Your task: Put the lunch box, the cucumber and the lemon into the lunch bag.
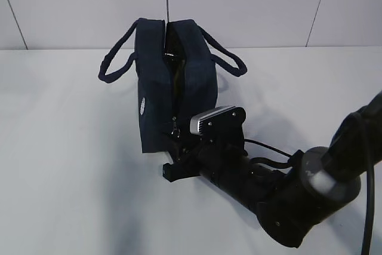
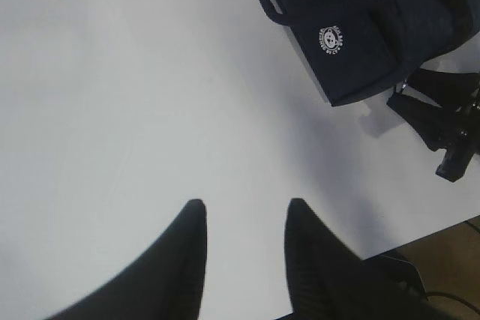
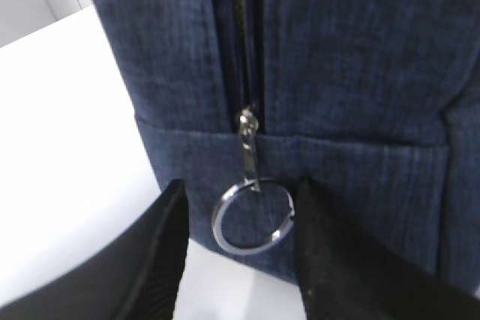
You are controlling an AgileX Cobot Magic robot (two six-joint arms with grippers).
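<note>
The dark navy lunch bag [image 1: 158, 88] stands upright on the white table, handles hanging to either side, its white round logo [image 2: 331, 39] facing left. A zipper runs down its near end to a silver ring pull [image 3: 253, 219]. My right gripper [image 3: 241, 183] is open at the foot of that end, one finger on each side of the ring. The ring touches the right finger [image 3: 322, 245], and a gap is left to the other finger. My left gripper [image 2: 246, 204] hangs open over bare table, well to the left of the bag [image 2: 360, 28]. The lunch box, cucumber and lemon are out of view.
The right arm [image 1: 286, 189] stretches in from the lower right corner with a cable along it. A pale wall rises behind the table. In the left wrist view the table's edge [image 2: 420, 234] runs close by on the lower right.
</note>
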